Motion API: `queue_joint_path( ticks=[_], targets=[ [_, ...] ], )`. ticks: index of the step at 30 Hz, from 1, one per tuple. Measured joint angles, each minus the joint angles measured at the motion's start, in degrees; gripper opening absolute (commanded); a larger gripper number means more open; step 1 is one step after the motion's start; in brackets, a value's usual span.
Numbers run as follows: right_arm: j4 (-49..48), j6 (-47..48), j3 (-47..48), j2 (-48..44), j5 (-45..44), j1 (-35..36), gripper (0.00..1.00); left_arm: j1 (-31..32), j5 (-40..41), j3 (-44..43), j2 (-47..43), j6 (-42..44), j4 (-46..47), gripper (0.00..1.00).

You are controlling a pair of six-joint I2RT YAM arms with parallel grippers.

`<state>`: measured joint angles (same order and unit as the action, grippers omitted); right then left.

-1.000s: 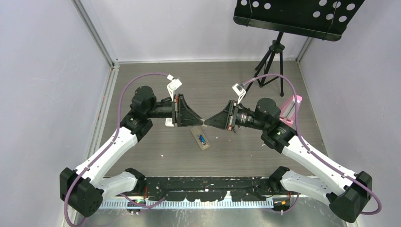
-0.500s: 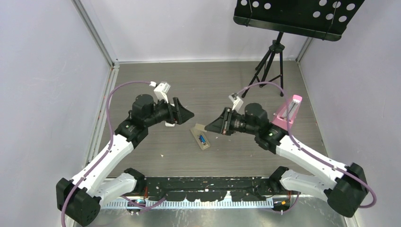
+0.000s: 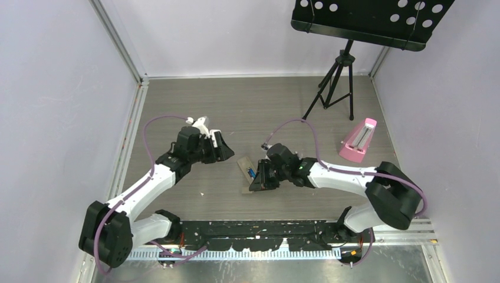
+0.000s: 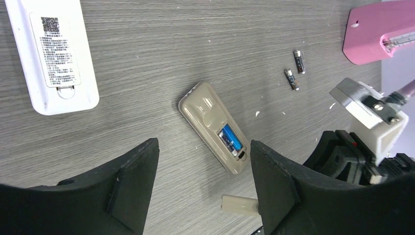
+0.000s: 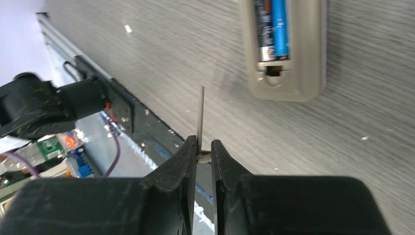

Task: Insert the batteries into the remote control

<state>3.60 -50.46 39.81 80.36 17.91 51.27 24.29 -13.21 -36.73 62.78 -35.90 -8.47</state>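
The right gripper (image 5: 204, 147) is pinching the thin cover (image 5: 200, 117) edge-on just beside the remote (image 4: 215, 128), which is lying recess-up with two batteries (image 5: 273, 27) seated, and the left gripper (image 4: 203, 152) is hovering nearby, jaws apart, so the cover likely needs laying flat and sliding in squarely.

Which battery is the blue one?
The blue battery lies inside the beige remote control, beside a dark battery. The two loose batteries on the table are dark.

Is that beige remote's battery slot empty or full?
Full: two batteries, one blue, lie side by side in the uncovered slot of the remote.
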Motion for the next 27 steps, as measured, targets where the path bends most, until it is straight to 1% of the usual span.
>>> queue_joint_path(
  ticks=[5,17,23,27],
  targets=[
    [3.7,0.3,1.4,3.6,-2.8,-0.5,0.00,-0.3,0.0,0.7,2.2,-0.8,2.3,0.70],
    [10.4,0.8,2.8,2.3,-9.4,-3.9,0.00,-0.4,-0.1,1.0,5.6,-1.3,6.3,0.72],
    [9.2,0.8,2.4,0.0,-7.6,-4.5,0.00,-0.4,-0.1,1.7,7.3,-1.4,7.1,0.72],
    [4.5,-0.6,1.1,-3.3,-4.0,-5.9,0.00,-0.4,-0.1,2.9,7.6,-1.4,7.7,0.72]
  ],
)
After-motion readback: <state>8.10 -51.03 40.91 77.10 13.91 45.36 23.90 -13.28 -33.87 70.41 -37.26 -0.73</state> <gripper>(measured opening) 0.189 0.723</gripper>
